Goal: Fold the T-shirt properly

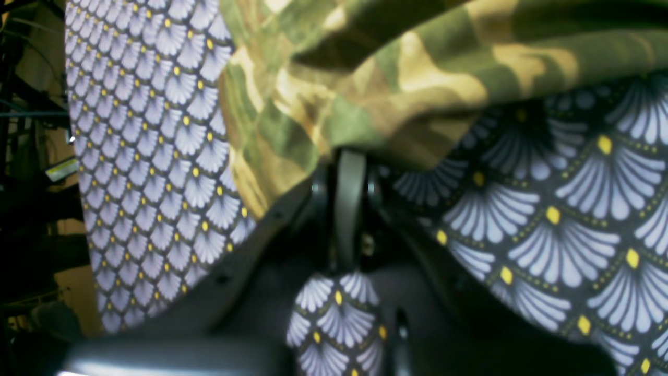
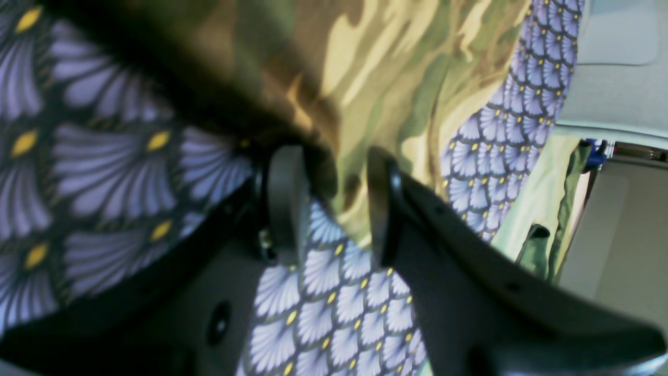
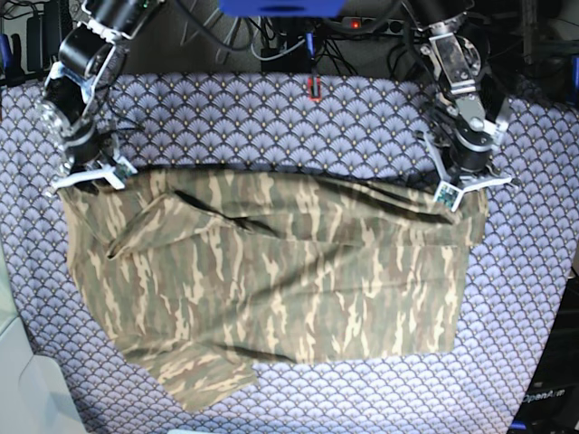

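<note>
Left hand (image 1: 348, 156): fingertips together, clamped on the edge of the camouflage T-shirt (image 3: 298, 280). Right hand (image 2: 334, 156): fingers apart, positioned at the shirt's opposite end, with camouflage fabric visible between and beyond the fingertips — contact with the fabric cannot be confirmed. The T-shirt lies spread across the fan-scale patterned tablecloth (image 3: 362, 117), below both hands in the base view. Its upper edge runs between the hands; a raised fold crosses the cloth near the right hand. One sleeve section (image 3: 204, 375) extends at the lower left of the base view.
</note>
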